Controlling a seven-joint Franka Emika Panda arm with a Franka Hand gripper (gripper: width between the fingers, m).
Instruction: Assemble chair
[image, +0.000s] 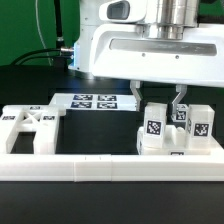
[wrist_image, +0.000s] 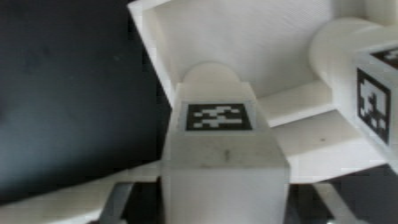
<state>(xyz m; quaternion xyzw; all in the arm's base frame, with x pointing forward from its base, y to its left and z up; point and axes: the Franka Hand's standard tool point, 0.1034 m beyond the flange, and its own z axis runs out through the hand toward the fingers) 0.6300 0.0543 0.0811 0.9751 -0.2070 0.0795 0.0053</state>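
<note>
So, exterior view first: the gripper (image: 158, 104) hangs straight down over the cluster of white plastic chair blocks with small black-and-white square tags (image: 200, 126). Its 2 dark fingers (image: 137, 95) straddle the white plastic square leg with a tag on its face (image: 155, 128). That leg stands upright directly beneath the gripper, with a clear gap between it and the next upright leg. Its lower end rests on the white plastic base piece, not on the black table (image: 30, 70). The white X-braced flat panel (image: 30, 126) lies well apart from the gripper, toward the exterior view's left. The marker board (image: 95, 100) sits between panel and gripper, further back. The long white border rail (image: 110, 168) runs along the front, I guess as a stop so loose parts can't slide off.

Wrist view: the leg (wrist_image: 221, 130) comes straight out from between the fingers, so the gripper looks pinched onto its 2 sides. Probably it's grabbed at 1 end so the other end is free for fitting. Another tagged white block (wrist_image: 370, 95) sits just beside the held leg.
</note>
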